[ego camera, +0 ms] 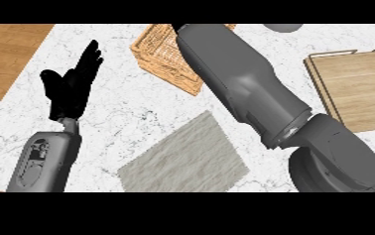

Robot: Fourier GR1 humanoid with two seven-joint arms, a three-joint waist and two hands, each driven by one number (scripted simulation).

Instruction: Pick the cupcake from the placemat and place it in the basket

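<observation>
Grey right forearm (242, 85) stretches over the wicker basket (164, 55), presumably delivering the cupcake, hand hidden so grip unknowable, while left hand (73, 88) rests open, placemat (187, 157) bare.

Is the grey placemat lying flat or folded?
Flat and spread out: the placemat shows four plain edges on the counter, with nothing on it.

Brightness: even and bright across the white marble counter (139, 115).
Shadows: barely any; none cast beneath the grey right forearm (242, 85).
Glare: none; the woven wicker basket (157, 55) looks matte.
Focus: the same near every counter edge.
</observation>
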